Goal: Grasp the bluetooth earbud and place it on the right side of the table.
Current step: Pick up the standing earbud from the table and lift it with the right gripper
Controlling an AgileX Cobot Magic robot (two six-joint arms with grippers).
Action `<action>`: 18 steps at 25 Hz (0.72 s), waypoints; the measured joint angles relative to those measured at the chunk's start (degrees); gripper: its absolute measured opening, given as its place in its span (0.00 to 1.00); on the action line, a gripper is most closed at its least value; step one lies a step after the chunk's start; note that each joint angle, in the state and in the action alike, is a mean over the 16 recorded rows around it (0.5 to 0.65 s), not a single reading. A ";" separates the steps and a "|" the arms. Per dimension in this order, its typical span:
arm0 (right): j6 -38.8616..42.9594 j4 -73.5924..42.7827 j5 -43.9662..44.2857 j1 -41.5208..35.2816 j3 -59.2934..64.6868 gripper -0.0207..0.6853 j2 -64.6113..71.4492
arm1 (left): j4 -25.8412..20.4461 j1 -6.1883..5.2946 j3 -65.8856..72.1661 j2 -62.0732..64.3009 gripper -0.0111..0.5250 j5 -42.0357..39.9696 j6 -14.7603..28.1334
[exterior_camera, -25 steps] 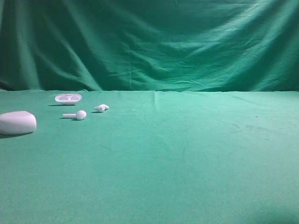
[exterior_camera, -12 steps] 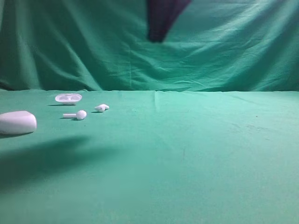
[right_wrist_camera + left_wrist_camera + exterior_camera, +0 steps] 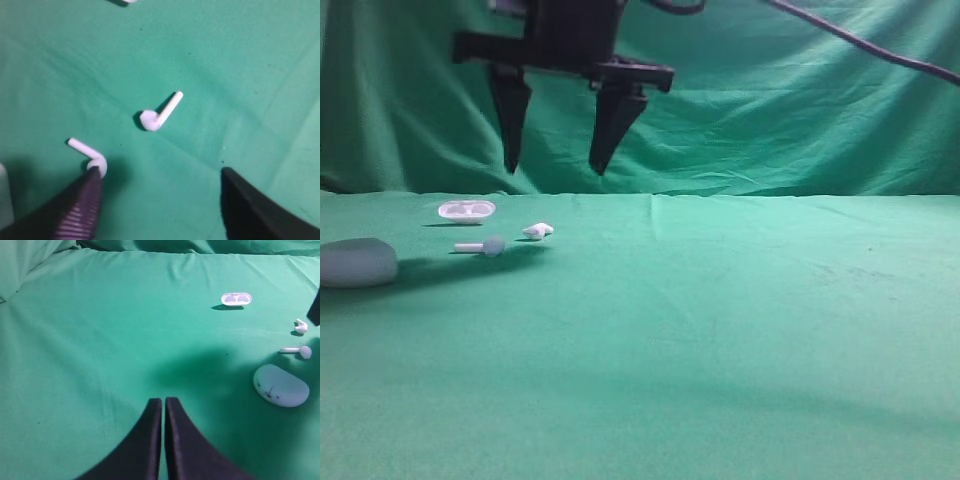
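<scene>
Two earbuds lie on my green cloth worktop (image 3: 740,330). The glossy white earbud (image 3: 537,231) sits near the centre of the right wrist view, its stem slanting up-right, head down-left. My right gripper (image 3: 558,165) hangs above it, wide open and empty. My left gripper (image 3: 163,405) is closed, holding nothing.

A wrinkled green cloth backdrop (image 3: 770,100) is draped behind the worktop (image 3: 720,330), which is covered in matching green cloth.
</scene>
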 joint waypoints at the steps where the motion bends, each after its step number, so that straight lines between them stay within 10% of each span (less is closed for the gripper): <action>1: 0.62 0.12 1.02 0.03 -2.27 0.59 1.81 | 0.00 0.00 0.00 0.00 0.02 0.00 0.00; 18: 5.39 0.31 4.44 0.11 -18.47 0.63 16.56 | 0.00 0.00 0.00 0.00 0.02 0.00 0.00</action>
